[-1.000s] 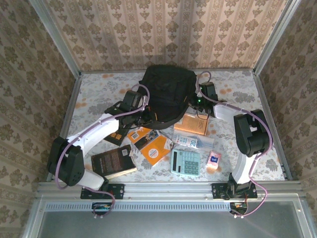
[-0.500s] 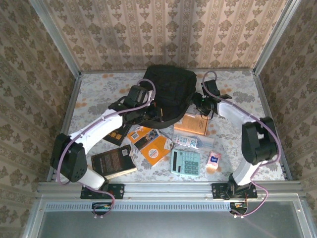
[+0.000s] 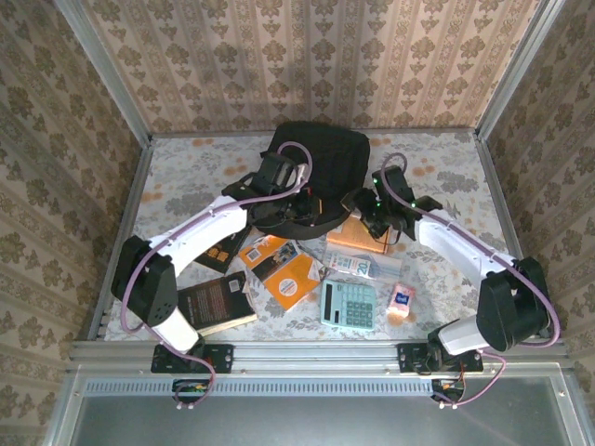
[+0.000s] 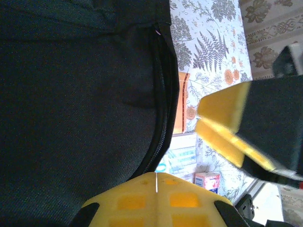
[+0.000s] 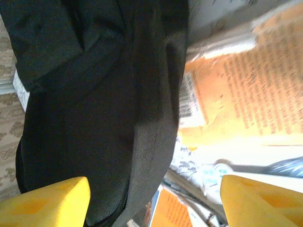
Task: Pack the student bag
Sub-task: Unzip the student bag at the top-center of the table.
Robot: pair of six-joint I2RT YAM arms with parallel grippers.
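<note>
Lying at the far middle of the desk [image 3: 186, 167], the black bag [image 3: 321, 153] is showing only outer fabric and a zipper [image 4: 163, 94], so its contents cannot be told. The left gripper [image 3: 296, 204] is keeping its jaws shut at the bag's near edge. The right gripper [image 3: 364, 206] is holding its jaws wide just beside the bag, over an orange book [image 3: 358, 234].

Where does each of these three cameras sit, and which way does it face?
Top external: above and behind the arms, looking down at the table; both arms show, bases nearest.
Left wrist: on the left arm, facing the student bag and its zipper; its shut yellow jaws at the bottom edge.
Right wrist: on the right arm, facing the bag's side; its open yellow jaws in both bottom corners.
Shared: both wrist views catch the bag and the orange book.
</note>
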